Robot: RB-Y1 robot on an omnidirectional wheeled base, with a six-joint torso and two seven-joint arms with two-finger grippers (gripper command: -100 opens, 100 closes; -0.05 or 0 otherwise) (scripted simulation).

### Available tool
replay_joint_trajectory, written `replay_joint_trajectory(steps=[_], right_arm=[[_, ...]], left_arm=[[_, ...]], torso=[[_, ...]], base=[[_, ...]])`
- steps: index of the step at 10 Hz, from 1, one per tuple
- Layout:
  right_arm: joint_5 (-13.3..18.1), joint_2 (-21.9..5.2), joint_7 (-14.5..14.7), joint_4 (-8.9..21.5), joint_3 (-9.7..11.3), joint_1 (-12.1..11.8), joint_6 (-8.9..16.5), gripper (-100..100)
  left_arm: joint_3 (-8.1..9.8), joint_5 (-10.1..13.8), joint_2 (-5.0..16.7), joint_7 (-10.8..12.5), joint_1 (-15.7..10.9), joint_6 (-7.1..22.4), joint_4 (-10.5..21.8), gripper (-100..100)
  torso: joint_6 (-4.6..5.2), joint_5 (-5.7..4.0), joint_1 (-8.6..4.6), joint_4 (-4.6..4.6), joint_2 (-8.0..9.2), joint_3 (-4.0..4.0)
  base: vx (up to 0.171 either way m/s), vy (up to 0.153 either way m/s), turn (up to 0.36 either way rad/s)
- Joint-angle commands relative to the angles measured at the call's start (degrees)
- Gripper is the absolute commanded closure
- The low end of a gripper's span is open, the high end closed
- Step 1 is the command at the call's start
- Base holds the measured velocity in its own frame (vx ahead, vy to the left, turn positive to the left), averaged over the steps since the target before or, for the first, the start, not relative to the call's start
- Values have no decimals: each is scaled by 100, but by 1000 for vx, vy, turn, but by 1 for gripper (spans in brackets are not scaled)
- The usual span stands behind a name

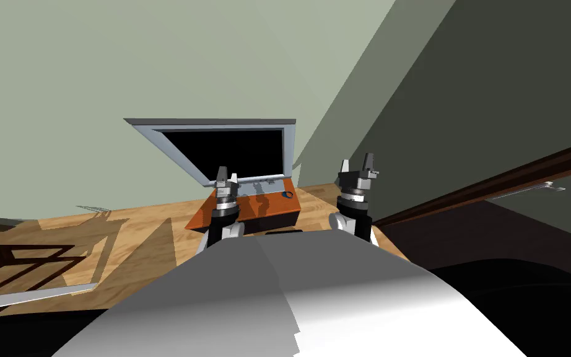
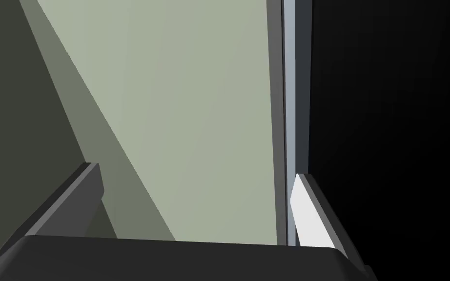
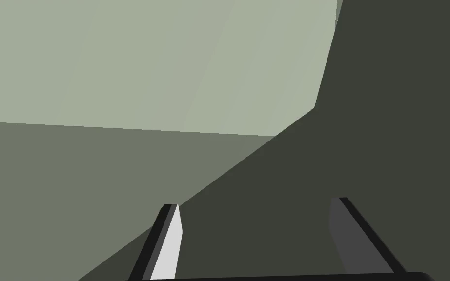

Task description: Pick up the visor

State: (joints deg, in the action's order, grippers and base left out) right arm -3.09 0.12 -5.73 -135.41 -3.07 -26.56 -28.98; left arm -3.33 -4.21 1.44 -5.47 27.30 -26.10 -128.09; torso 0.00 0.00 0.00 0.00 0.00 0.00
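Head view showed the small dark visor on the orange table mid-frame, between the left gripper and right gripper, both raised with jaws spread.

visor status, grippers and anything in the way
Left gripper and right gripper open, raised. Visor on orange-brown table in front of framed black panel, untouched. Nothing visible blocking it.

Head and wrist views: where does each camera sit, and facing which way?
Head: on the head, steeply down and forward at an orange-brown cabinet bearing a dark visor, below a framed black panel; left gripper and right gripper show, open.
Left wrist: on the left hand, facing that framed black panel and green wall past its fingers.
Right wrist: on the right hand, facing green walls past its fingers.
Shared: the framed black panel, in head and left wrist.
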Motion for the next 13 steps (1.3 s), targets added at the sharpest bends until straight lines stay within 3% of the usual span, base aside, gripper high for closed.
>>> replay_joint_trajectory(steps=[1, 5, 12, 13], right_arm=[[0, 0, 0, 0, 0, 0, 0, 0], [0, 2, 0, 0, 2, 1, 0, 0], [0, 2, 0, -1, 1, -1, 0, 0], [0, 2, 0, -1, 1, -1, 0, 0]], left_arm=[[54, 66, 182, 4, 31, 63, 134, -100], [191, 271, 581, 10, 141, 281, 595, -100], [377, 698, 1238, 3, 402, 797, 1638, -100], [377, 698, 1238, 3, 402, 797, 1670, -100]], torso=[[0, 0, 0, 0, 0, 0], [2, -19, -86, 7, 32, 19], [0, -18, -71, -5, -23, -14], [0, -18, -75, -5, -24, -14]], base=[[-68, -72, -148], [-74, -211, -155], [62, -209, -139], [62, -149, -35]])
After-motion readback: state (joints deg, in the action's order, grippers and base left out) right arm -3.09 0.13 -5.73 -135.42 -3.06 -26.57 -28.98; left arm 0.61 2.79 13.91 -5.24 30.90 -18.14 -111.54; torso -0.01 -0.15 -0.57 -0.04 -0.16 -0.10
